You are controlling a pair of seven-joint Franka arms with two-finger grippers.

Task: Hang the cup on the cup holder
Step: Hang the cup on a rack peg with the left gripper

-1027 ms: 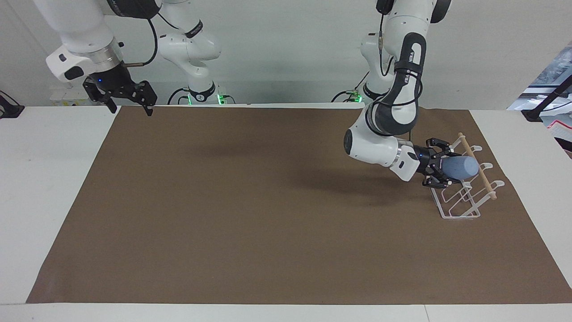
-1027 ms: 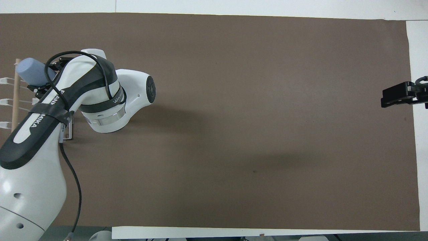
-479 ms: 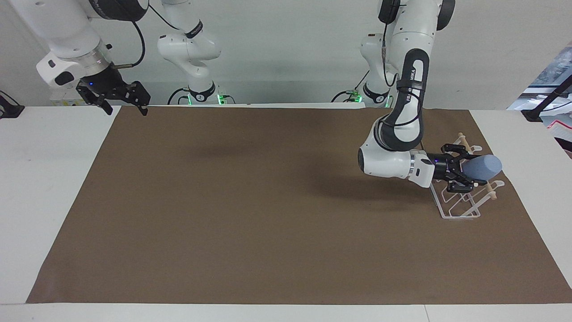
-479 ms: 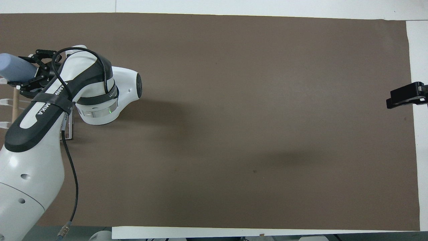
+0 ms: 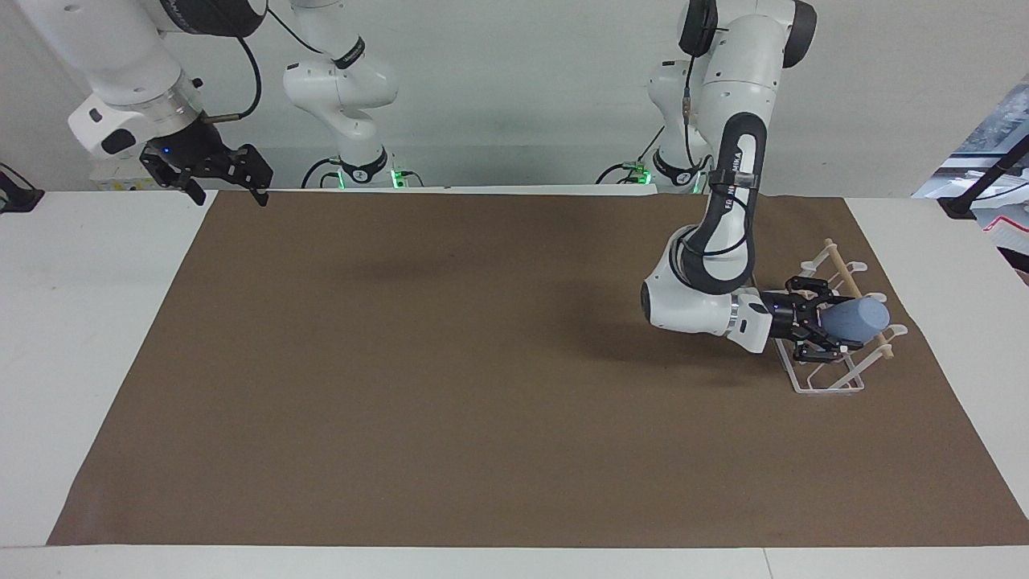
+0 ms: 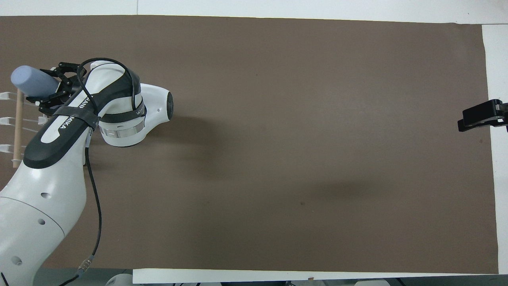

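— Cups, count?
— One: light-blue cup (image 5: 857, 319), lying sideways in the left gripper (image 5: 813, 320), whose fingers clamp its rim end, closed base at 3 o'clock in the facing view.
— Holders?
— One white wire cup holder (image 5: 832, 378) on the brown mat (image 5: 482, 386), toward the left arm's end; cup over its wooden dowel (image 5: 842, 268); contact unclear.
— Other gripper?
— Right gripper (image 5: 227, 178) waits, fingers spread, over the mat's edge.

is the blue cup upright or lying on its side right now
On its side. The cup lies roughly level in the left gripper, closed base pointing away from the arm, over the cup holder.
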